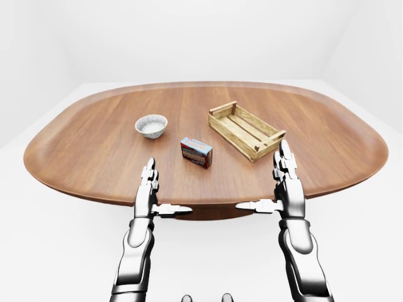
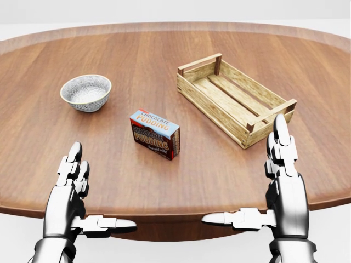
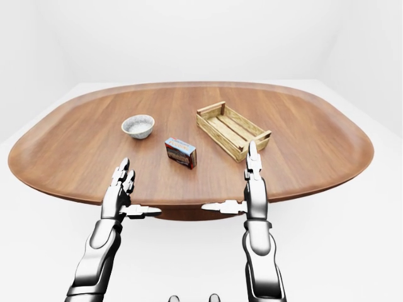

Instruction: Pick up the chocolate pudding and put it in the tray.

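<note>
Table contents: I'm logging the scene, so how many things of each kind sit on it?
Patterned ceramic bowl: 1
Chocolate pudding box: 1
Slatted wooden tray: 1
Total: 3, all on the oval wooden table.

Table (image 2: 230, 170): bowl (image 2: 85, 92), pudding box (image 2: 154, 133), tray (image 2: 236, 99).

A bare simulated test room rather than any lived-in place. Plain white walls (image 1: 201, 38) and a white floor (image 1: 38, 251) enclose a single large oval wooden bench (image 1: 94, 157), smoothly rendered. The few props on it, a patterned bowl (image 2: 85, 92), a printed pudding box (image 2: 154, 133) and a slatted wooden tray (image 2: 236, 98), sit near the bench's middle, arranged as a manipulation set-up.
</note>
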Robot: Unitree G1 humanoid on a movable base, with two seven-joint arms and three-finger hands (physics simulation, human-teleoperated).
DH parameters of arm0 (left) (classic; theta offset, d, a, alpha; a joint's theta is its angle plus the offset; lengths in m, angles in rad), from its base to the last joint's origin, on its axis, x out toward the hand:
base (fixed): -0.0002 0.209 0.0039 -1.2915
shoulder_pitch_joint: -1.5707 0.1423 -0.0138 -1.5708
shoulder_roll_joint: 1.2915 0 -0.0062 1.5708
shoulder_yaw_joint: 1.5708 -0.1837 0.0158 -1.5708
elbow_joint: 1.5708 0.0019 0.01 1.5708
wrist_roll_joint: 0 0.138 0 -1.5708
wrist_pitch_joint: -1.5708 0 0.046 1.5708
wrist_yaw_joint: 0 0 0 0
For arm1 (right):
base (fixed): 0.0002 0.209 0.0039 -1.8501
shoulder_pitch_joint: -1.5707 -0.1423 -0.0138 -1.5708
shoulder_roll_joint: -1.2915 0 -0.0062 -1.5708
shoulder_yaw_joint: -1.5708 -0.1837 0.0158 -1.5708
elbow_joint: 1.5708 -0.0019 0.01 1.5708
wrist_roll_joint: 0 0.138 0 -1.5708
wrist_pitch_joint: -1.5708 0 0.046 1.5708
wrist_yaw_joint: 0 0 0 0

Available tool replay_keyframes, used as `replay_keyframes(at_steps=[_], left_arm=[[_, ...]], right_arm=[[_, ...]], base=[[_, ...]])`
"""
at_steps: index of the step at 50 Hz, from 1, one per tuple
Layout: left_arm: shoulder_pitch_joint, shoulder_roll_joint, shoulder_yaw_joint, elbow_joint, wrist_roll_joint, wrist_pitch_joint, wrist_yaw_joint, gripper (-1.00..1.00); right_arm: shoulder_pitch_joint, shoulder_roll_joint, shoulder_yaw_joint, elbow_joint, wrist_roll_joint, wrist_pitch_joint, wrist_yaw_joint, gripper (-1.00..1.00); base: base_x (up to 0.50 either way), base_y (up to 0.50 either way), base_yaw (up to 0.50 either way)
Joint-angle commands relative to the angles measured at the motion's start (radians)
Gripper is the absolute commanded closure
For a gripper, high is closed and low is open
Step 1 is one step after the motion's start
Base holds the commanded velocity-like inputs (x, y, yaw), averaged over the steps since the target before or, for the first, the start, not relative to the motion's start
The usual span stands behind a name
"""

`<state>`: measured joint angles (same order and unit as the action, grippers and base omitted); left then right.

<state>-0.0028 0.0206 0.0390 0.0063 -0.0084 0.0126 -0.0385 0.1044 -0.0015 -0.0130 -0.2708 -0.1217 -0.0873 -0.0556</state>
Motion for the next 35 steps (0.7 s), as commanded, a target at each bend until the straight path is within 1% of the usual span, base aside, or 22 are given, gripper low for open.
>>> replay_keyframes(at_steps=[1, 35], left_arm=[[0.0, 0.0, 0.0, 0.0, 0.0, 0.0, 0.0, -1.0], [0.0, 0.0, 0.0, 0.0, 0.0, 0.0, 0.0, -1.0]], right_arm=[[-0.002, -0.001, -0.001, 0.007, 0.001, 0.0, 0.001, -1.0], [-0.001, 0.0, -0.001, 0.008, 0.008, 0.0, 0.005, -1.0]], base=[[0.17, 0.0, 0.0], [0.17, 0.0, 0.0]])
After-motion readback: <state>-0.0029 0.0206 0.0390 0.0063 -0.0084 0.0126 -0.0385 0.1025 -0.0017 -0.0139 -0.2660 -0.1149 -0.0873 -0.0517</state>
